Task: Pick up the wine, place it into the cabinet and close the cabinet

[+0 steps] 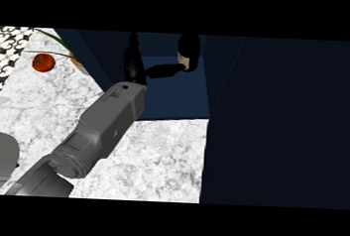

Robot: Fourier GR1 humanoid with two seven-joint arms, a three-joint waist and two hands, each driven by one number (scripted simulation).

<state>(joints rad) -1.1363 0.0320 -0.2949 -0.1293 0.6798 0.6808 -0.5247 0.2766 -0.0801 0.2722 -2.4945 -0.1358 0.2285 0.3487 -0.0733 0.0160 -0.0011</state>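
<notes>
Grey forearm (104,127) sits closest to my view, entering at 7 o'clock and running up toward 12, where it ends inside the cabinet (171,97).

Wine bottle (189,45): upright at 12 o'clock, deep in the blue recess, with its pale label (183,59) toward the hand. I judge it stands on the cabinet floor unaided.

Left hand (135,68): just at 9 o'clock of the bottle. It is spread wide, with fingers straight and pointing up, enclosing nothing. One finger or the thumb stretches sideways to the label; I cannot tell whether the tip touches. The spread suits letting go rather than carrying, so placement looks done and closing is not yet done. The right hand does not show.

Door (288,120): a tall dark panel fills 3 o'clock, and I take it for the open door, swung out toward me. The arm must clear the opening first, or the door would meet the forearm.

Surface: white marbled counter (162,159) from 6 to 9 o'clock. A tomato (43,62) lies at 10 o'clock, outside the cabinet's left wall and off the arm's line. Black-and-white patterned tiles (7,48) back the counter at the 10 o'clock edge.
</notes>
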